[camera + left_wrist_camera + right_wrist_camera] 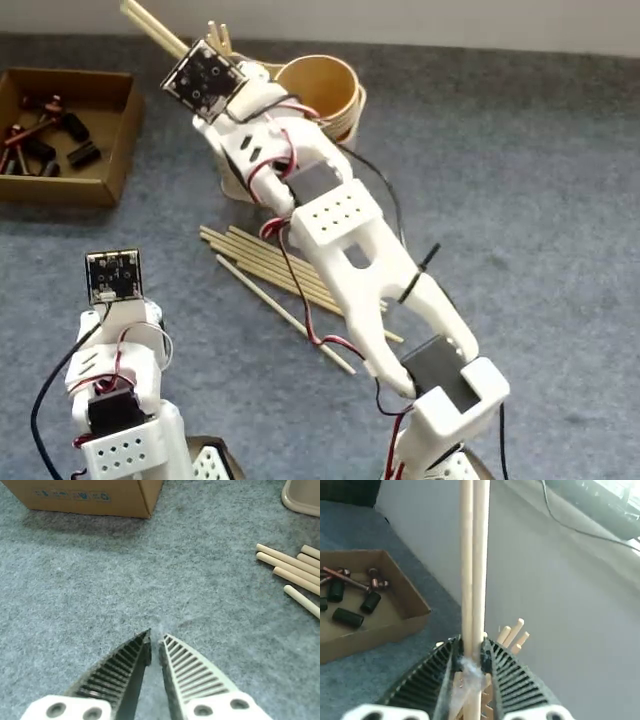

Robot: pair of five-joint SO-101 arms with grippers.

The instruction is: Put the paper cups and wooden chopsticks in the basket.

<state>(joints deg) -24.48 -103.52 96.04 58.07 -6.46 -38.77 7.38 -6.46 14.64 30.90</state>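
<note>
Gripping two chopsticks (472, 555), the right hand (470, 647) is over the basket (302, 505). The left hand (155, 637) is almost closed and holding nothing.

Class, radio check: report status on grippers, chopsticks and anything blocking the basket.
Right gripper shut on a chopstick pair, at the basket. Left gripper shut, empty, above carpet. Loose chopsticks lie on carpet. Nothing blocking.

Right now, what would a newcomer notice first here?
The right hand clamps two chopsticks, raised near the paper cups at the table's far side. A spread of loose chopsticks lies on the grey carpet under that arm. The left hand sits shut, low over the carpet.
</note>
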